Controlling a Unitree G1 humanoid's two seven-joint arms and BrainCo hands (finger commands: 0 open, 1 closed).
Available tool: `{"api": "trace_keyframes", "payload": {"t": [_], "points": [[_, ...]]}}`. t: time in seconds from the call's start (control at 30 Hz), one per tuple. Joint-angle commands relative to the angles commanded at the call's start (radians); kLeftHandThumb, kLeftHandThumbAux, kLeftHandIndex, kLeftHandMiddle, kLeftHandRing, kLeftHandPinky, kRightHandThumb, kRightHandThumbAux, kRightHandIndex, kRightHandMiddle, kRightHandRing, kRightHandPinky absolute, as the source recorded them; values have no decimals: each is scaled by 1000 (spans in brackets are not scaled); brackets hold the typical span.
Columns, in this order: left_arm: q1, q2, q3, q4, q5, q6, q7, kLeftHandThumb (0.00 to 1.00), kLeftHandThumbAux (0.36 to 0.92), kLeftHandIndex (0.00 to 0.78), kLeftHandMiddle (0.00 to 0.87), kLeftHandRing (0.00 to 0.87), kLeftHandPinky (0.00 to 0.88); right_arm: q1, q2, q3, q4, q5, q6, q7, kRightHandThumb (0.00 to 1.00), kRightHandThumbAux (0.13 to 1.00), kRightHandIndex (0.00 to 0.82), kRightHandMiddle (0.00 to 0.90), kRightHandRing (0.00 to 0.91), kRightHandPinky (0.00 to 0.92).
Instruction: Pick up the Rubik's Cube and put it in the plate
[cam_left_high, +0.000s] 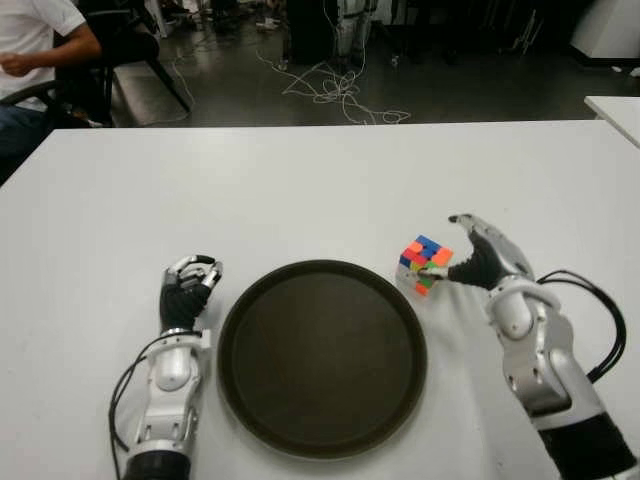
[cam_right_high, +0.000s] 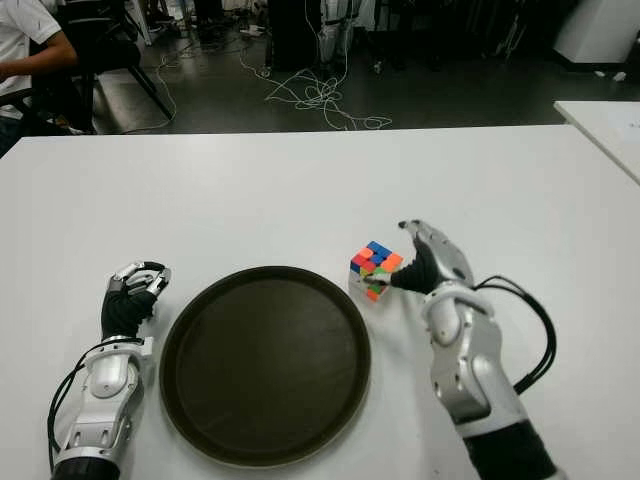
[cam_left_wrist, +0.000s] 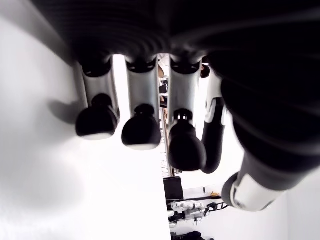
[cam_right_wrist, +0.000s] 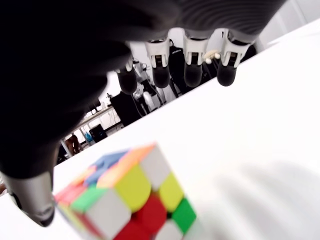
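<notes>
Rubik's Cube (cam_left_high: 425, 264) beside plate (cam_left_high: 322, 357) rim, right robot hand (cam_left_high: 480, 258) touching

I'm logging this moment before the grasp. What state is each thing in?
Rubik's Cube: scrambled, on the table, outside the plate, by its right rim.
Plate: empty, flat on the table.
Right hand: open, thumb tip at the cube, no grasp.
Left hand: curled shut, holds nothing, left of the plate.
Table: white, bears everything.
</notes>
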Motion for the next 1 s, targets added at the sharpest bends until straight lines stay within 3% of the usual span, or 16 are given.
{"api": "trace_keyframes", "payload": {"t": [0.73, 1.0], "points": [[4, -17, 13, -11, -2, 5, 3, 718, 699, 445, 832, 849, 845, -77, -30, 29, 63, 1, 24, 66, 0, 625, 0, 0, 0, 0], [5, -20, 15, 0, -1, -22, 3, 719, 699, 445, 829, 848, 845, -114, -35, 42, 125, 10, -12, 51, 0, 640, 0, 0, 0, 0]]}}
